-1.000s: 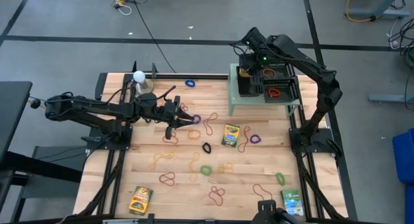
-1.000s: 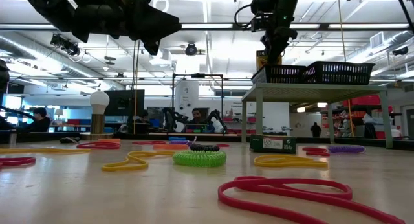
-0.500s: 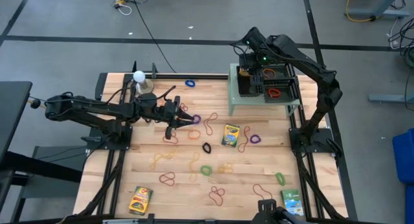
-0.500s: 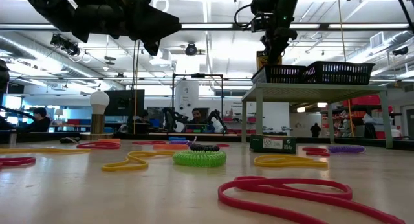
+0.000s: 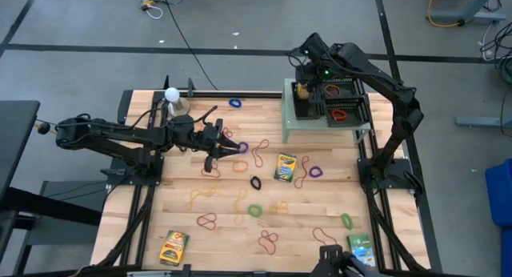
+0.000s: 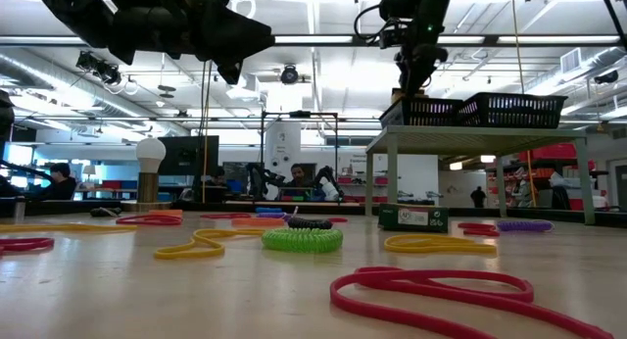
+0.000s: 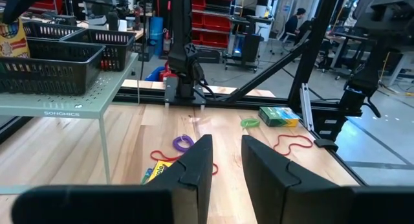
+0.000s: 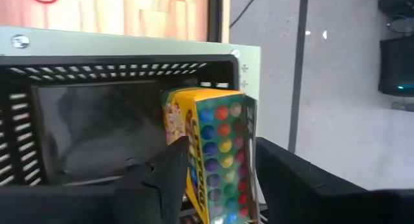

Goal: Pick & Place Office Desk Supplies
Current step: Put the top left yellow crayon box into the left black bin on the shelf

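- Right gripper (image 8: 217,169): positioned over the black basket (image 8: 97,120) on the green shelf (image 5: 298,126); fingers spread, straddling a crayon box (image 8: 217,146) that stands upright inside the basket at its wall. Contact cannot be determined.
- Left gripper (image 7: 226,162): raised above the table (image 5: 176,221), well apart from the basket; fingers parted, empty.
- Rubber bands (image 5: 254,210) and further crayon boxes (image 5: 285,166): scattered on the table beside the shelf.

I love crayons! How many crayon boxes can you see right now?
4: one mid-table, one at the near-left corner, a greenish one near-right, one between the right gripper's fingers over the black basket. More may be hidden.
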